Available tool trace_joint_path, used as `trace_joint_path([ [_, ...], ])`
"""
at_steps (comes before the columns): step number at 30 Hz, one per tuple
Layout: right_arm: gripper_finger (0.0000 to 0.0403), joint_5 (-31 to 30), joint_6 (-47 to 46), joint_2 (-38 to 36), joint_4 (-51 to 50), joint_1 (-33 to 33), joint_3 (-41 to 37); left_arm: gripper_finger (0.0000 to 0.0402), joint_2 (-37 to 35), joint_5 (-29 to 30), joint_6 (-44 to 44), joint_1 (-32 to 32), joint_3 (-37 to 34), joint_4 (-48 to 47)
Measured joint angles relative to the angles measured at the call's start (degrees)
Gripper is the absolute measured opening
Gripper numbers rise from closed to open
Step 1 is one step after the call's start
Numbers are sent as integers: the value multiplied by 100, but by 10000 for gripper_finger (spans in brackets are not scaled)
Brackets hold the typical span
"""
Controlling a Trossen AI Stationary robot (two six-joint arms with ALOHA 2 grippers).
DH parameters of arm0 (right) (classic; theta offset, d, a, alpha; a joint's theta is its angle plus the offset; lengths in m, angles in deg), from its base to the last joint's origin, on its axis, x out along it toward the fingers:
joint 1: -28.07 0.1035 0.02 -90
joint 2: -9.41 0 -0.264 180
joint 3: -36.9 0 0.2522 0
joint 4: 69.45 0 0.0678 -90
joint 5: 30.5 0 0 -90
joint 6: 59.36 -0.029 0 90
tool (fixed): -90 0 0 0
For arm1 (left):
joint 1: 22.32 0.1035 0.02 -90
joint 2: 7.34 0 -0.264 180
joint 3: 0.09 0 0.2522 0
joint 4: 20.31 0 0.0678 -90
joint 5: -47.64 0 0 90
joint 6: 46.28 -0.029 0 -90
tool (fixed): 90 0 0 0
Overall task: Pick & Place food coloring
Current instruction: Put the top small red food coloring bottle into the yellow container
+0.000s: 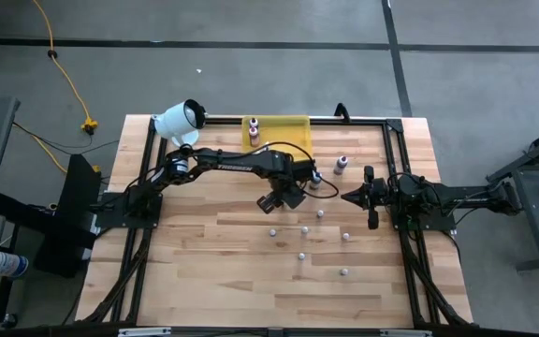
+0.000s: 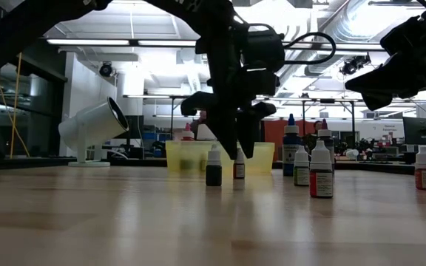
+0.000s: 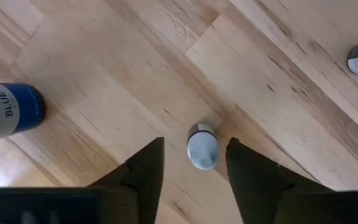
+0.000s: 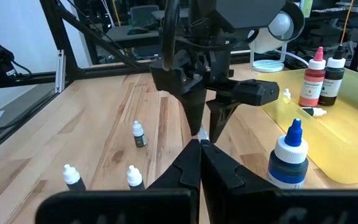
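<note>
Barely begun: at least three bottles [image 1: 253, 130] sit in the yellow tray [image 1: 293, 124]; the left end effector [image 3: 194, 163] straddles, ungripped, a small bottle [image 3: 202, 145]; the right end effector [image 1: 349, 197] is closed and empty.

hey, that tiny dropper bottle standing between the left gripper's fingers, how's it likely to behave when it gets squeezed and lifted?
The small bottle stands upright on a narrow base, so a lopsided touch from the open left gripper would probably tip it. Its round body would likely roll on the wooden table if it fell. It looks light, so lifting should take little force, though the smooth sides may slip.
</note>
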Motion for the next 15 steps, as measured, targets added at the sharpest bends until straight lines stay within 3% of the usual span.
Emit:
trace_joint_path([
  [15, 0, 2, 0, 1, 1, -2, -1, 74, 0, 26, 7, 0, 0, -7],
])
